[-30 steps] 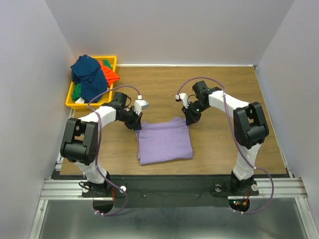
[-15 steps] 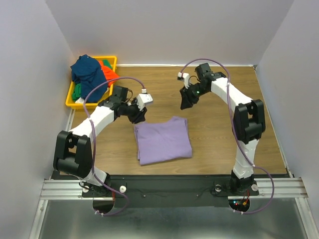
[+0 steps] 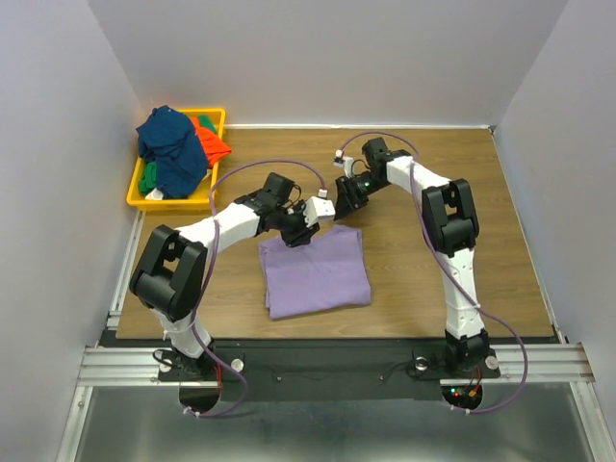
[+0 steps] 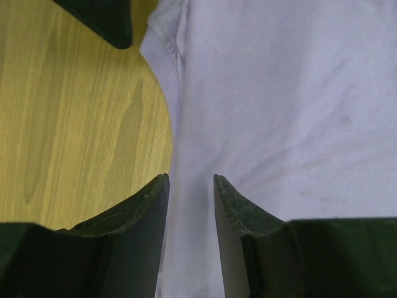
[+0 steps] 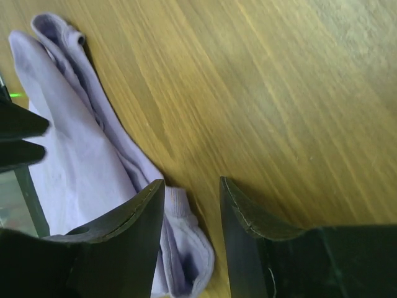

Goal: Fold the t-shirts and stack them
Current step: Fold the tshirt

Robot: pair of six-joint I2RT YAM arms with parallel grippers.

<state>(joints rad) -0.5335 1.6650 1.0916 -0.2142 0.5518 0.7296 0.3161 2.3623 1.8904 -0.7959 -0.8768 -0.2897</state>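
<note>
A lavender-purple t-shirt [image 3: 316, 274] lies folded flat on the wooden table [image 3: 433, 260]. My left gripper [image 3: 302, 231] hovers over its far edge, jaws open, with only the shirt [image 4: 285, 105] showing beneath the gap [image 4: 191, 181]. My right gripper [image 3: 345, 198] is just beyond the shirt's far right corner, open [image 5: 192, 181], and a ribbed hem [image 5: 183, 214] lies under its left finger. Neither gripper holds anything. Navy blue [image 3: 171, 144], orange-red [image 3: 212, 140] and green [image 3: 147, 178] t-shirts are heaped in the bin.
The yellow plastic bin [image 3: 135, 197] stands at the far left corner of the table. Grey walls close in the left, back and right sides. My two grippers are close together, and the left one's dark fingers [image 5: 18, 136] show in the right wrist view.
Both grippers were shut at the lavender shirt's far corners. They have opened, let the cloth go, and moved in toward each other over its far edge.
</note>
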